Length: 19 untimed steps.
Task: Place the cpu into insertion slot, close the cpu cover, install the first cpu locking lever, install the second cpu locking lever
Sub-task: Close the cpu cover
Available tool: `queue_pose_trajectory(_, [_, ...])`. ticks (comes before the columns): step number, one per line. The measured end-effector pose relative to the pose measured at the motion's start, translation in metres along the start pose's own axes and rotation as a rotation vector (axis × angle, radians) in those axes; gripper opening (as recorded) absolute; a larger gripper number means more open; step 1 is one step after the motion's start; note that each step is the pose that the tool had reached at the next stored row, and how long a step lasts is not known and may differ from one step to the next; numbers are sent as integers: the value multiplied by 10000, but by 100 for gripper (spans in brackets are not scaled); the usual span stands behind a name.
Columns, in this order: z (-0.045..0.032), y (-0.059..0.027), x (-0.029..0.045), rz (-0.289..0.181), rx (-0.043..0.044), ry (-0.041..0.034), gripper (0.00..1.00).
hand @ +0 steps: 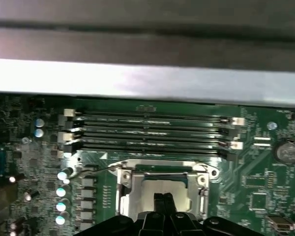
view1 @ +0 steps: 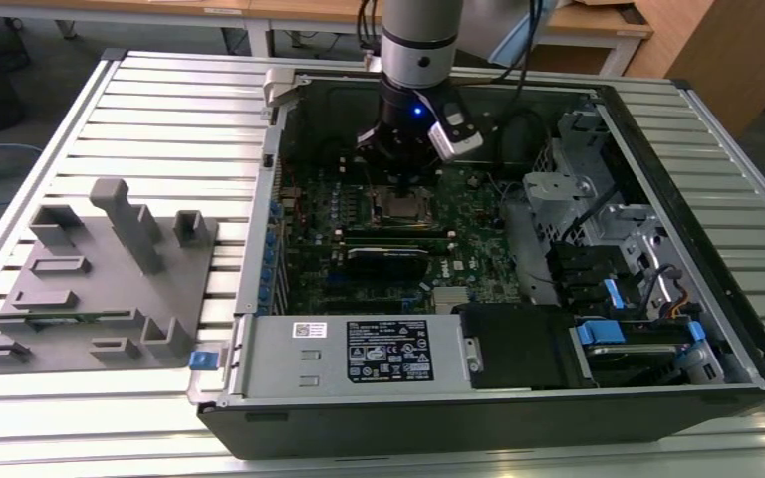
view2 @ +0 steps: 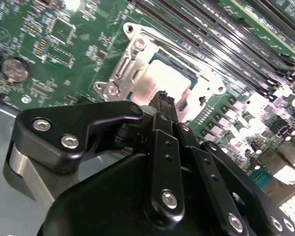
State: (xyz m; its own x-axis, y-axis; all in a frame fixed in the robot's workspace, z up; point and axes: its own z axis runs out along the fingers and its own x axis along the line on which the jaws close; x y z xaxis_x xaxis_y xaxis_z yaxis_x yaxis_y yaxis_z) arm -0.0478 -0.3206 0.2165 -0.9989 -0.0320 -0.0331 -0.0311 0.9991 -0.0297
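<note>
Grey slatted metal forms the table (view1: 156, 110) that carries an open computer case (view1: 489, 418), with a grey fixture block (view1: 104, 279) beside it toward the exterior view's left. We see the arm (view1: 420, 40) reach down into the case. Its gripper (view1: 402, 187) hangs over the green motherboard (view1: 469, 249), right above the insertion slot (view1: 400, 206).

The relation that matters is vertical. The cpu (hand: 155, 186) lies directly beneath the fingertips (hand: 157, 197), flat in the slot with its dull silvery top facing up at them. In both wrist views the two dark fingers stand pressed together into one narrow tip, pinching nothing. That tip sits over the middle of the chip, and we cannot tell whether it touches the metal or hangs just above.

The cpu cover (hand: 124, 184) appears to lie flat around the chip, its silvery frame ringing the square top, so we judge the chip placed and the cover closed. The chip is square, so it has no long axis; its edges run parallel to the memory slots (hand: 147, 130) just beside it. A thin wire lever (hand: 96, 169) juts out from one corner of the frame, off to the side of the fingertips. We judge it not latched down, though its far end is hard to read.
</note>
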Motion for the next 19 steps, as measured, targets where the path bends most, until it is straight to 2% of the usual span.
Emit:
queue_pose_trajectory(11, [5, -27, 180, -20, -1, -1, 11])
queue_pose_trajectory(19, [7, -43, 197, -22, 0, 0, 11])
